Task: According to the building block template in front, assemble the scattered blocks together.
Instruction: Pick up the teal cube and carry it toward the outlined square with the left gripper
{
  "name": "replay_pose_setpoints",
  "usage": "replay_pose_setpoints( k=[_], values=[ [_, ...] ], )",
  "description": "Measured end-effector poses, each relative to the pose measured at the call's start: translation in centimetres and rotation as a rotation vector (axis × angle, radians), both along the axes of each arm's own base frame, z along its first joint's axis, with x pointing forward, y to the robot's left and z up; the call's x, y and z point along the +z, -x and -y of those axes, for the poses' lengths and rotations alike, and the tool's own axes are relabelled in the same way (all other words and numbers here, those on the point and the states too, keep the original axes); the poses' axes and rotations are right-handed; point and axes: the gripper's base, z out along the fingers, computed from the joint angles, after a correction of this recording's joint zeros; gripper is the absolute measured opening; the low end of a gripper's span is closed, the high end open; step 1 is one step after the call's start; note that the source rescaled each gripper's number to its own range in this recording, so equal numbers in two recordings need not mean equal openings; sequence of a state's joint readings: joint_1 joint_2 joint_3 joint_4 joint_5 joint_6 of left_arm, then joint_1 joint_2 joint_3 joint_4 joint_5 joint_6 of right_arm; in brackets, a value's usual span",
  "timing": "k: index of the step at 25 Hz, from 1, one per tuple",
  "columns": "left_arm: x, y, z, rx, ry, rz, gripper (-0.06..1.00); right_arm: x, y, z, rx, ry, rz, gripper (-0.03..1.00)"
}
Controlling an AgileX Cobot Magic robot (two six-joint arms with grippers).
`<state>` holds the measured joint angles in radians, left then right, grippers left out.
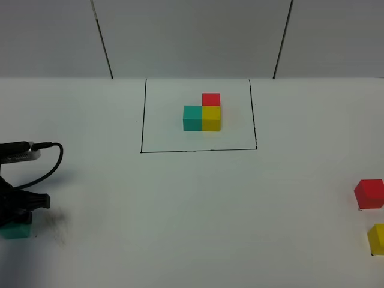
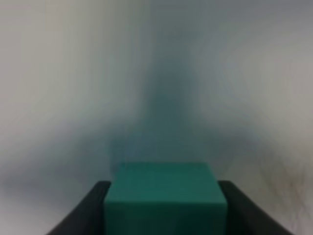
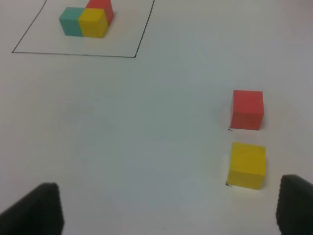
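high cam faces template (image 1: 202, 117); r wrist shares it, l wrist v close on teal cube (image 2: 166, 198).

Table (image 1: 180, 228), high view: template trio (image 1: 202, 114) at 12 o'clock, inside drawn rectangle (image 1: 198, 150), toward its rear. Within trio: one cube at 9 o'clock of corner cube (image 1: 211, 118), one at 12. Farther loose cube (image 1: 369, 193) at 4 o'clock by right edge; nearer loose cube (image 1: 378, 238) at its 6 o'clock, apart. Third loose cube (image 1: 16, 231) at 8 o'clock, between left gripper (image 2: 166, 210) fingers.

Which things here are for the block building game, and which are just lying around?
For the job: building block template, teal cube in the left end effector, red cube, yellow cube.
Just lying about: nothing.
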<state>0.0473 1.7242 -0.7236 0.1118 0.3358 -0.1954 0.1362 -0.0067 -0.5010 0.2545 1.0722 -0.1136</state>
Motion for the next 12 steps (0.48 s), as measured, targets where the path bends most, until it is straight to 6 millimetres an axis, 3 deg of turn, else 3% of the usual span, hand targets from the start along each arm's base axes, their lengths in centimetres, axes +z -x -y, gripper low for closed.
replay_pose_setpoints(
  k=[4,7,9,12],
  values=[
    [0.3,-0.2,0.0,-0.046,-0.013,-0.031,0.02,0.0,0.0,0.0,0.0,-0.001,0.0,0.76],
    [2.1,-1.1,0.6,-0.14,-0.014,-0.045,0.02,0.0,0.0,0.0,0.0,-0.001,0.0,0.76],
    [4.1,-2.3,1.9,-0.249,0.009,-0.027,0.02,0.0,0.0,0.0,0.0,-0.001,0.0,0.76],
    [6.7,-3.8,5.7,-0.513,0.078,-0.001,0.02,0.0,0.0,0.0,0.0,-0.001,0.0,0.76]
  ],
)
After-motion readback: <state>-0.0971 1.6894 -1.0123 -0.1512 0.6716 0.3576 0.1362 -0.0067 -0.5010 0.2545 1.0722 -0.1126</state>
